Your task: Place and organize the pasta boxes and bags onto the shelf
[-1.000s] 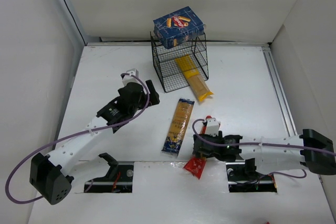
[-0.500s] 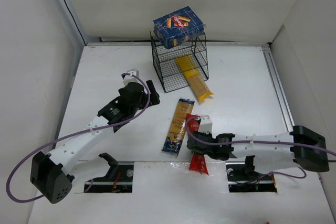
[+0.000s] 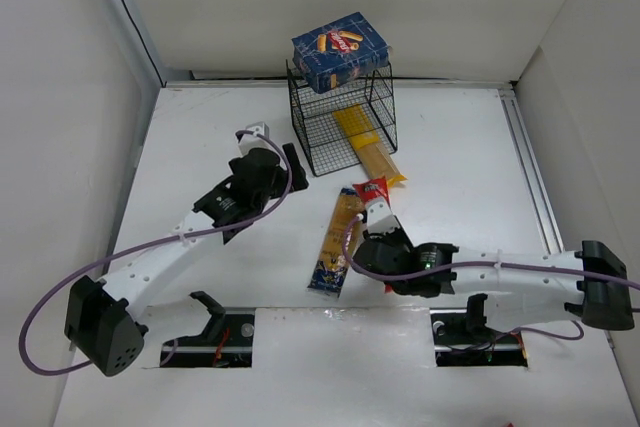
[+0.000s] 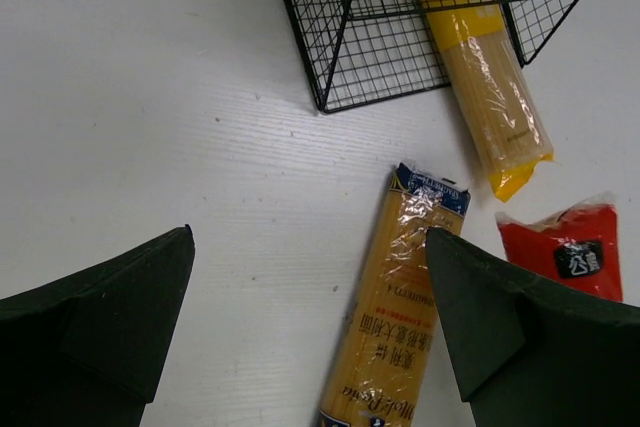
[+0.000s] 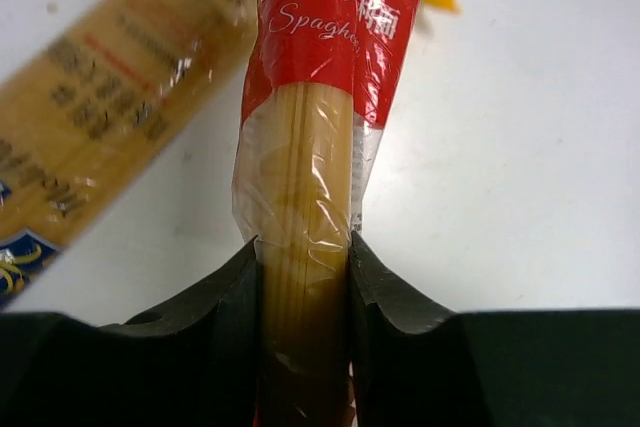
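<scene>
Clamping is noted at the right gripper (image 5: 300, 267): both jaws are pressed flat against the clear window of the red bag (image 5: 322, 67), where the strands are visible. The bag's red end is pointed toward the shelf (image 3: 312, 142) and lies just in front of it. The bag is lifted clear of the table (image 3: 200, 127).

The left gripper (image 4: 308, 247) is spread wide and nothing is held; it is hung over the table in front of the shelf, to its left.

The orange-tan bag (image 3: 340, 237) is laid flat in front of the shelf. The yellow bag (image 3: 372, 152) is part-way into the lower tier, its near end left sticking out. The blue box (image 3: 340, 50) is set askew on top of the shelf.

Handling judgement: the red bag is taken to be light, stiff along its length but brittle, with slippery film. A grip near mid-length is advised, so that droop and twist are limited during insertion.
</scene>
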`<control>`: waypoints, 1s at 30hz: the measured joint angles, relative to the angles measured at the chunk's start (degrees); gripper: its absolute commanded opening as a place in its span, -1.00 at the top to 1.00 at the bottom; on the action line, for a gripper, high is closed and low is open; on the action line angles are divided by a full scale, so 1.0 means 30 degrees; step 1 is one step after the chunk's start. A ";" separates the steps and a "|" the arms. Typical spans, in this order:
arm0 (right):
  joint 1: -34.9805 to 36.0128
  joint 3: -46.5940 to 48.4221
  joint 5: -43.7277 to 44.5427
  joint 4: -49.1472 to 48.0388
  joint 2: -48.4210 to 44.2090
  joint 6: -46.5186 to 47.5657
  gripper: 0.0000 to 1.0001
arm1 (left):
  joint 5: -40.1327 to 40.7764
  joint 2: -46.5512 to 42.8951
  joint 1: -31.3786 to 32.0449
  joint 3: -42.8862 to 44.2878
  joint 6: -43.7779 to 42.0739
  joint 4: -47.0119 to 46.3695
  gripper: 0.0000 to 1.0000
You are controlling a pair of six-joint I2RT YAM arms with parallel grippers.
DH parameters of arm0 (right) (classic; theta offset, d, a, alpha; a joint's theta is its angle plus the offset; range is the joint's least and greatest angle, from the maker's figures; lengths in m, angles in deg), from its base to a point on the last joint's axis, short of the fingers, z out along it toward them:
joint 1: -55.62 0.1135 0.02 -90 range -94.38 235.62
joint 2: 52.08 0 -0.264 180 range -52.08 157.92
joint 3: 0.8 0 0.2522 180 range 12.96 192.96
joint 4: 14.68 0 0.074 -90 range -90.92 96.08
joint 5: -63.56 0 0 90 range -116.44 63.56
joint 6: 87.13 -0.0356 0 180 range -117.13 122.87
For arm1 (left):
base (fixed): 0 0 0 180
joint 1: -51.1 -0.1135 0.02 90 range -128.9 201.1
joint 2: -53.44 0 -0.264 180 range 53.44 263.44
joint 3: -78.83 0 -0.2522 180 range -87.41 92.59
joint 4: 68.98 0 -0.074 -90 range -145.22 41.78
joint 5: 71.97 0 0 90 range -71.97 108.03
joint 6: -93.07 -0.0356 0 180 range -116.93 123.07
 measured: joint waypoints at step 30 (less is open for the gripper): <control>-1.1468 0.1508 -1.1519 -1.0455 0.4568 1.4426 1.00 | -0.0182 0.8816 -0.1035 0.4881 -0.2630 -0.4189 -0.34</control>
